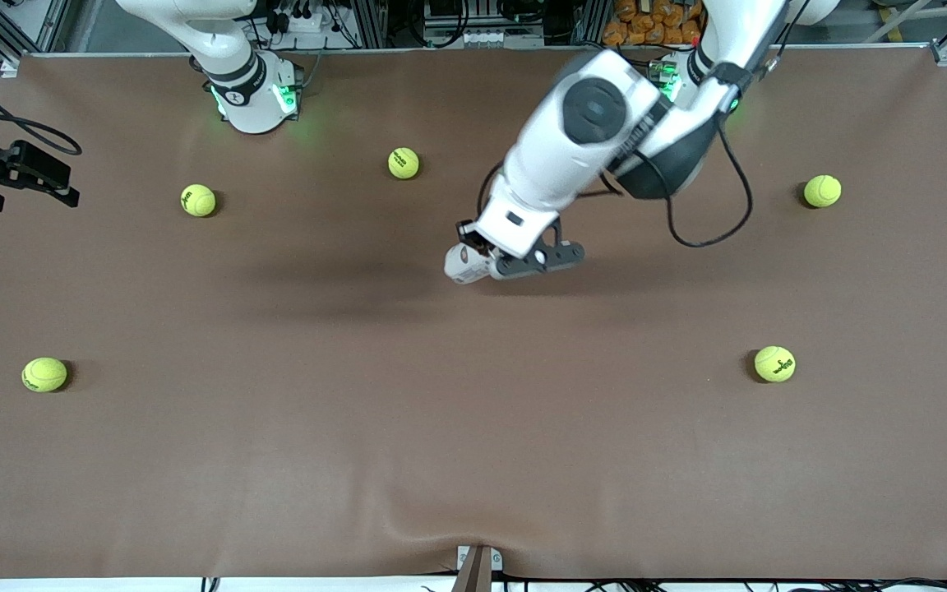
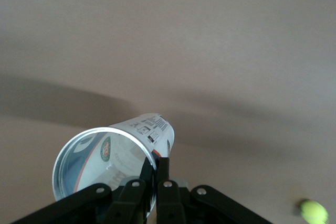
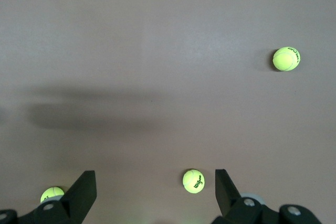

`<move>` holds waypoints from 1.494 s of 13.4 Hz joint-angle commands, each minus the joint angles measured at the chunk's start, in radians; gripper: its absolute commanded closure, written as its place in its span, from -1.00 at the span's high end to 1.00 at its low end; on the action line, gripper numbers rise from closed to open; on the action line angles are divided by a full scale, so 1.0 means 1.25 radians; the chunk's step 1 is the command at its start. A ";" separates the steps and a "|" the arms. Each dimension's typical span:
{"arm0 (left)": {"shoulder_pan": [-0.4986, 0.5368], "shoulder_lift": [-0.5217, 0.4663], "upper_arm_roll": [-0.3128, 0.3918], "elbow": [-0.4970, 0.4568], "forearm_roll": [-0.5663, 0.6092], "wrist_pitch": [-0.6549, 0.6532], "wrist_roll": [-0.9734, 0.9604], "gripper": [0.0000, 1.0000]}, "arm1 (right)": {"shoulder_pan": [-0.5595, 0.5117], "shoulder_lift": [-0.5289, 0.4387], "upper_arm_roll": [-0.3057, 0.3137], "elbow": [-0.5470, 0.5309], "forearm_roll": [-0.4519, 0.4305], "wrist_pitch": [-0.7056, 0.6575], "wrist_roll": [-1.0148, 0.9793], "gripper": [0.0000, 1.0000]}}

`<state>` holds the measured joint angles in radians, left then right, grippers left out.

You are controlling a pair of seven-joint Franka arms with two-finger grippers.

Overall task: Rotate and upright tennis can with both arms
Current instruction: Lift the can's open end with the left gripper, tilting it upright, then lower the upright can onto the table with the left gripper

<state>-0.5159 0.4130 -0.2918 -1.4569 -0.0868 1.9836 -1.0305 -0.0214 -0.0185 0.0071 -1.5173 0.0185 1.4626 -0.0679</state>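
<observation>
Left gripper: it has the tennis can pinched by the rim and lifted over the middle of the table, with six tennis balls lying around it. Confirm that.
One thing is off: five tennis balls lie on the table, not six, as the front view shows. The rest stands: the left gripper is shut on the rim of the tennis can, held over the middle of the table.

Black lettering reading "Wilson" shows on the tennis ball [image 3: 193, 181] in the right wrist view. The tennis can [image 2: 113, 156], seen in the left wrist view, carries a round green-and-red emblem and blocks of small black print — none of it legible. Dark marks on the other balls cannot be read.
</observation>
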 commanded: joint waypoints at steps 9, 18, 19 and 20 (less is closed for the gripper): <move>-0.165 0.078 0.055 0.109 0.207 -0.133 -0.176 -1.00 | 0.012 -0.016 -0.001 -0.011 -0.007 -0.004 0.014 1.00; -0.195 0.137 0.062 0.104 0.218 -0.103 -0.211 -1.00 | 0.016 -0.020 0.000 -0.013 -0.014 -0.003 0.014 1.00; -0.195 0.142 0.062 0.103 0.219 -0.095 -0.213 -1.00 | 0.016 -0.020 0.000 -0.013 -0.014 -0.004 0.014 1.00; -0.195 0.147 0.062 0.103 0.219 -0.092 -0.213 -1.00 | 0.016 -0.020 -0.001 -0.013 -0.014 -0.004 0.014 1.00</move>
<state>-0.7451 0.5722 -0.2226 -1.3592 0.1578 1.8627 -1.2699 -0.0117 -0.0191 0.0074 -1.5173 0.0182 1.4617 -0.0679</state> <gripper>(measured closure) 0.947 0.000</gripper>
